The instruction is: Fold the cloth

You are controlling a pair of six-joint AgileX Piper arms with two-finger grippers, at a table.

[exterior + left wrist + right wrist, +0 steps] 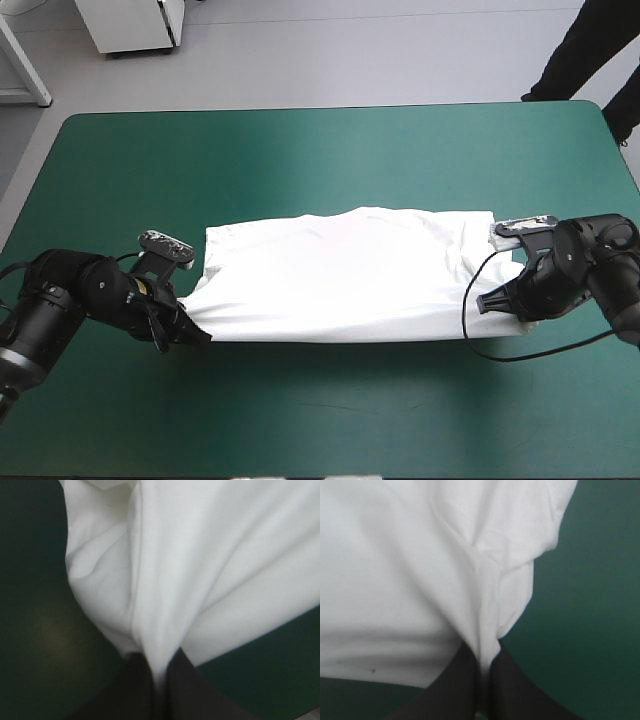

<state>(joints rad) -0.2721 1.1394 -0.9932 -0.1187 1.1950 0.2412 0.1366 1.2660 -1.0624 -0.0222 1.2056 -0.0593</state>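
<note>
Left end effector (193, 336) and right end effector (497, 300) each pinched the T-shirt (350, 275) at opposite ends. Either thin grip could slip, skewing the fold on the tabletop (300, 150).

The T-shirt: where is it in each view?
High view: T-shirt at middle of teal-green cover, between left tool and right tool.
Left wrist view: T-shirt ahead, pinched in left tool.
Right wrist view: T-shirt ahead, pinched in right tool.
Shared landmark: teal-green cover.

Teal-green table (320, 150) on pale grey floor (350, 60), white cabinet (135, 25) beyond
</note>
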